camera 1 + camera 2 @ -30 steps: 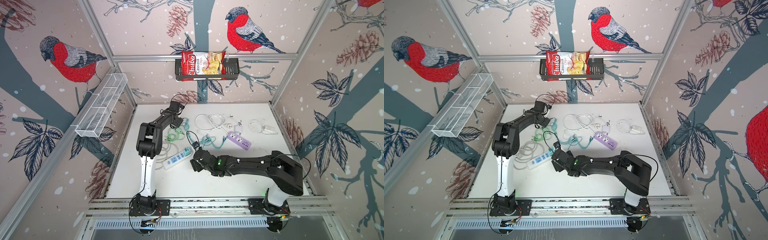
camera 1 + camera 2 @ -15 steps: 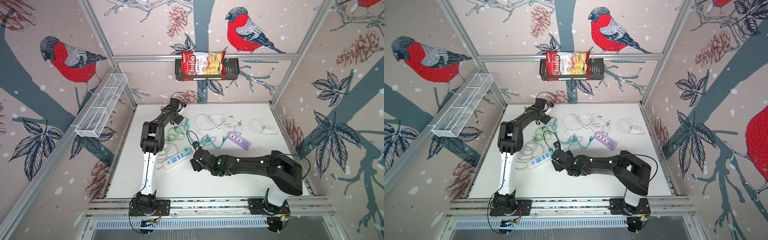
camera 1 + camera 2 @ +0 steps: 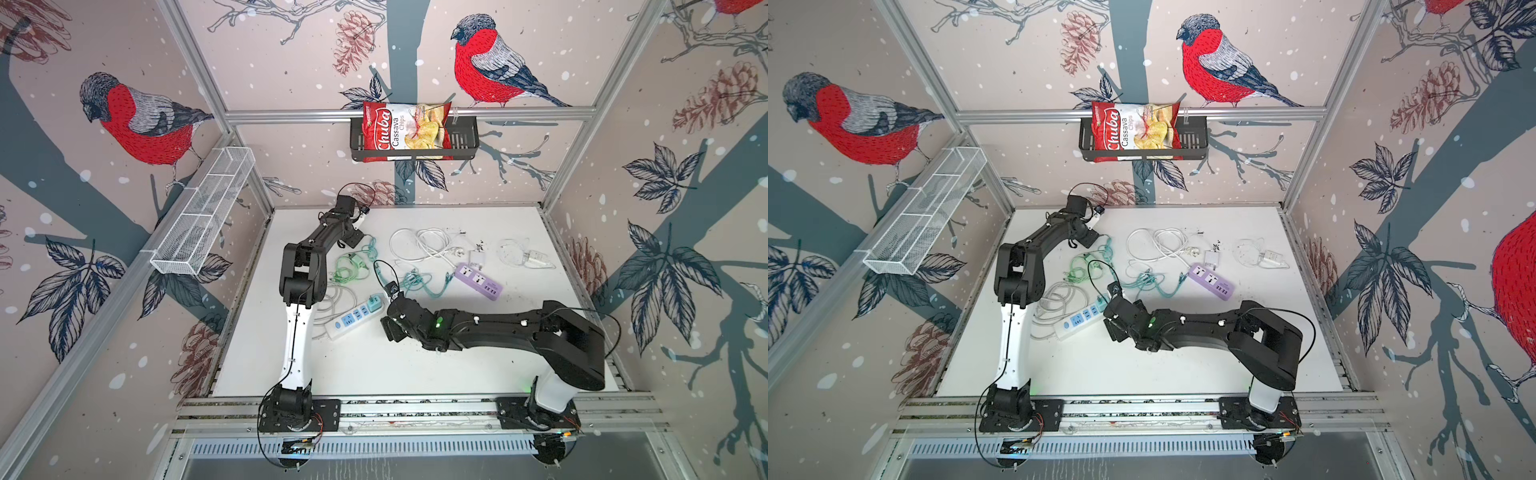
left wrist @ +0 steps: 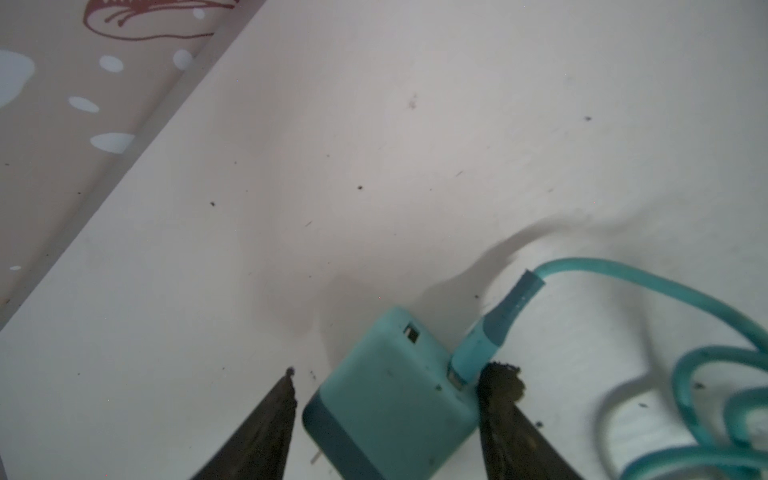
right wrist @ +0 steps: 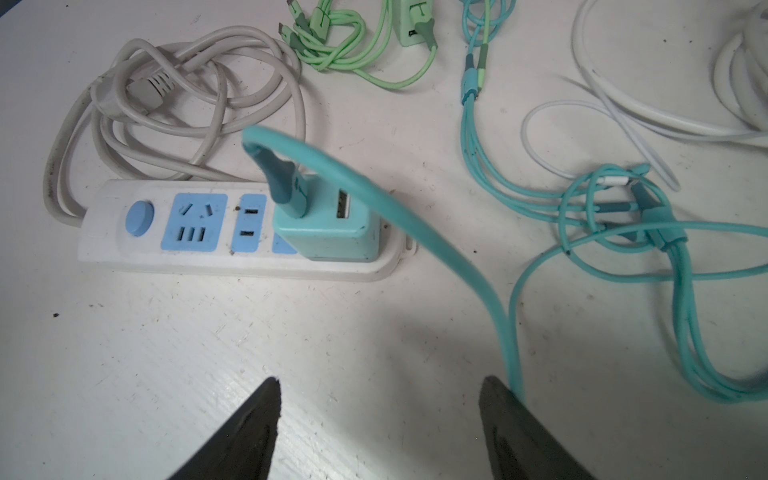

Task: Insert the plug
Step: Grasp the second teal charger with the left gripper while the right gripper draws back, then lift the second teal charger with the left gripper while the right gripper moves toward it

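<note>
White power strip [image 5: 166, 259] lies left of centre on the table [image 3: 415, 365] with a twin charger [image 5: 328, 232] seated. The right gripper [image 5: 381, 379] is open and empty.

Teal charger cube [image 4: 390, 399] lies farther back, ungripped, between the left gripper's [image 4: 395, 370] spread jaws. I judge it light, rigid and slick: pinch the flat sides. Its USB connector [image 4: 478, 345] crowds one finger and may foul the pinch.

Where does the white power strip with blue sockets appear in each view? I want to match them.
In a top view: white power strip, slightly left of and below centre.
In a top view: the strip, same place.
Left wrist: not in it.
Right wrist: beside its coiled grey cord.
Shared landmark: teal charger plugged into its end.
</note>
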Controlling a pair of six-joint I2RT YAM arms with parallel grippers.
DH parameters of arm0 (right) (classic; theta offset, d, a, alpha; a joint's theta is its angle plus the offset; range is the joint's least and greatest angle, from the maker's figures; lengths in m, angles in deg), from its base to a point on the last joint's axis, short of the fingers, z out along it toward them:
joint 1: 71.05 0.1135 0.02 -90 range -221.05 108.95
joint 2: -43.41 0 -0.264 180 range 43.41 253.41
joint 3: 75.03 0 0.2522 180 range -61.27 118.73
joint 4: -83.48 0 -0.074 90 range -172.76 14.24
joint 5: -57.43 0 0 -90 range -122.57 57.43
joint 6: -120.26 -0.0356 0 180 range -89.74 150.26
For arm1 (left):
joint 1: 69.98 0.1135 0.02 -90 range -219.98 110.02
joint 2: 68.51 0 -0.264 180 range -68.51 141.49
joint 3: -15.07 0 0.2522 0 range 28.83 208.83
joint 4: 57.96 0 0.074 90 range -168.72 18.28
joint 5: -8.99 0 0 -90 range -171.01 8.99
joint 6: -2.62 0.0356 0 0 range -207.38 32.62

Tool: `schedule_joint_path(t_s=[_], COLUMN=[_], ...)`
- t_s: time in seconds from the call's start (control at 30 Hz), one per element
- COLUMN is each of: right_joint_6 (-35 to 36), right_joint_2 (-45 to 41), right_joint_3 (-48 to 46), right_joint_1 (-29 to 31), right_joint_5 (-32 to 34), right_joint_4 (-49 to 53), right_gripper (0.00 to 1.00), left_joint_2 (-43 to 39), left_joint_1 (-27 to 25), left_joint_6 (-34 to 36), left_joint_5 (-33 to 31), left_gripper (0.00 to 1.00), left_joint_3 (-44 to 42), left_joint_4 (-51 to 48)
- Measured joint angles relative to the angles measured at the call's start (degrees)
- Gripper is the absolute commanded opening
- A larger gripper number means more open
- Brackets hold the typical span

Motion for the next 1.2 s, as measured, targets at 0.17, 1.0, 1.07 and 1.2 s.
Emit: schedule_joint_path(t_s=[0.17,1.0,1.07,1.2], right_joint_6=[0.0,1.3,1.3,1.3], right_joint_2=[0.0,-2.7,-3.5,-4.7], right_joint_3=[0.0,-2.3,-3.1,-3.9], right_joint_1=[0.0,0.3,0.3,0.2], right_joint_5=[0.0,-0.6,-0.6,-0.7], right_joint_4=[0.0,-0.9,-1.1,-1.3], right_gripper=[0.76,0.76,0.76,0.76], left_joint_2=[0.3,-1.0,-1.7,-2.6], left_joint_1=[0.2,-1.9,-2.8,-4.3], left_joint_6=[0.0,-10.5,-11.3,-12.6], left_joint_5=[0.3,8.9,9.4,10.4], left_gripper=[0.67,0.61,0.59,0.51], left_joint_3=[0.7,-0.9,-2.6,-4.8], left_joint_4=[-1.0,-10.6,-10.0,-8.4])
